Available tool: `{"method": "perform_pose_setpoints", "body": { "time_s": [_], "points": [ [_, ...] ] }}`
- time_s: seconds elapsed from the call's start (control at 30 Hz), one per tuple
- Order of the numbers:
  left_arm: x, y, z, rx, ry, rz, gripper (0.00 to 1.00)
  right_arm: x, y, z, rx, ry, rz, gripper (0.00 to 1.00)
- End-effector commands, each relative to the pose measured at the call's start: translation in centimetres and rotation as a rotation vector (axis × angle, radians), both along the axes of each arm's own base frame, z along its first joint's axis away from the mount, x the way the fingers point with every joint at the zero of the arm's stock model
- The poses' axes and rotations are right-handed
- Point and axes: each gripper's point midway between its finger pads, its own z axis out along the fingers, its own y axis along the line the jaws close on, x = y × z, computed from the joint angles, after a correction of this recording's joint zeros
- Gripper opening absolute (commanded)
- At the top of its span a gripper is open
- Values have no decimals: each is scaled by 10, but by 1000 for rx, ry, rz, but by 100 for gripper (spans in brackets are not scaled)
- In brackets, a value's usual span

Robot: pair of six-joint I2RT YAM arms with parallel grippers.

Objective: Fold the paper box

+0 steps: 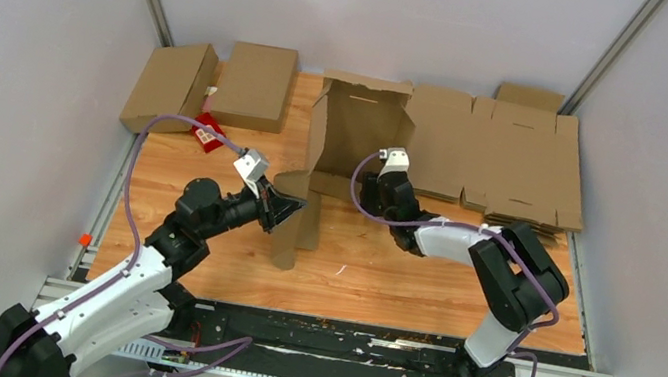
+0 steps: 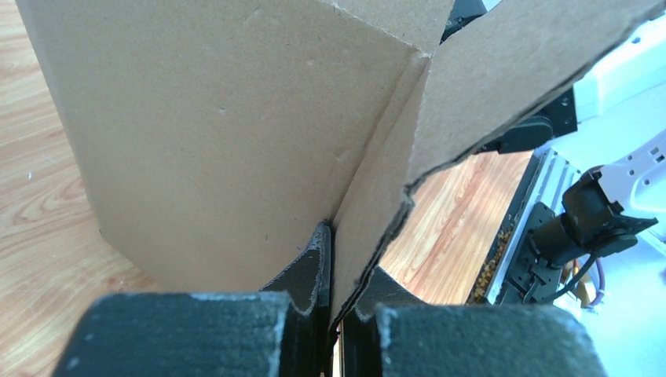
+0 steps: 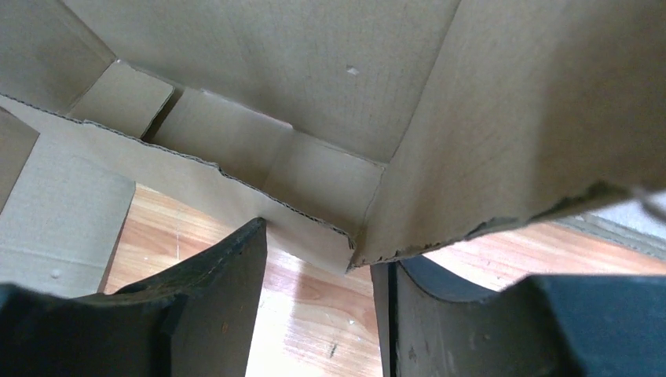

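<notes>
The brown paper box [image 1: 350, 136] stands half-formed at the table's middle back, its walls upright and flaps loose. My left gripper [image 1: 291, 210] is shut on a front flap [image 2: 385, 188] of the box, the cardboard pinched between its black fingers [image 2: 310, 267]. My right gripper [image 1: 371, 195] is open at the box's near right corner [image 3: 357, 251], with the corner's edge just above the gap between its fingers [image 3: 212, 290]. The inside walls of the box [image 3: 314, 71] fill the right wrist view.
A stack of flat unfolded cardboard sheets [image 1: 507, 155] lies at the back right. Two folded boxes [image 1: 169, 86] [image 1: 255, 85] sit at the back left, with a small red item [image 1: 207, 133] beside them. The black rail [image 1: 326, 339] runs along the near edge.
</notes>
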Motion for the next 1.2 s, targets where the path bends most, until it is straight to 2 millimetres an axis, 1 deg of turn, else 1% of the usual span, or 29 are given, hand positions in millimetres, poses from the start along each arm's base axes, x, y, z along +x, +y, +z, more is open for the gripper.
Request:
{"method": "perform_pose_setpoints", "body": {
  "time_s": [0.0, 0.07, 0.1, 0.17, 0.2, 0.27, 0.37, 0.43, 0.5, 0.6, 0.7, 0.9, 1.0, 1.07, 1.17],
  "points": [
    [-8, 4, -35, 20, 188, 28, 6, 15, -1, 18, 40, -41, -139, 51],
    [-8, 7, -36, 23, 200, 45, 6, 18, -2, 19, 32, -47, -155, 54],
    [-8, 8, -37, 24, 202, 51, 6, 20, -2, 21, 27, -52, -158, 60],
    [-8, 9, -38, 24, 206, 58, 6, 21, -1, 24, 20, -58, -147, 67],
    [-8, 9, -38, 23, 211, 60, 6, 22, 0, 25, 17, -62, -142, 69],
    [-8, 9, -38, 23, 216, 61, 6, 24, 1, 25, 10, -58, -138, 70],
    [-8, 9, -39, 22, 220, 58, 6, 26, 1, 20, -4, -40, -132, 68],
    [-8, 9, -39, 23, 220, 58, 6, 27, 2, 14, -11, -24, -127, 64],
    [-8, 9, -40, 25, 219, 56, 6, 27, 3, 7, -24, -8, -125, 62],
    [-8, 9, -42, 29, 218, 56, 6, 27, 3, -6, -55, 22, -122, 62],
    [-9, 9, -43, 33, 218, 54, 6, 28, 1, -22, -113, 69, -125, 57],
    [-10, 9, -46, 36, 223, 54, 6, 22, -10, -53, -195, 138, -151, 57],
    [-10, 9, -47, 38, 228, 53, 6, 19, -14, -61, -217, 161, -154, 58],
    [-10, 9, -47, 37, 232, 50, 6, 16, -14, -63, -217, 171, -147, 56],
    [-12, 9, -46, 33, 238, 46, 6, 11, -14, -61, -238, 156, -153, 53]
  ]
}}
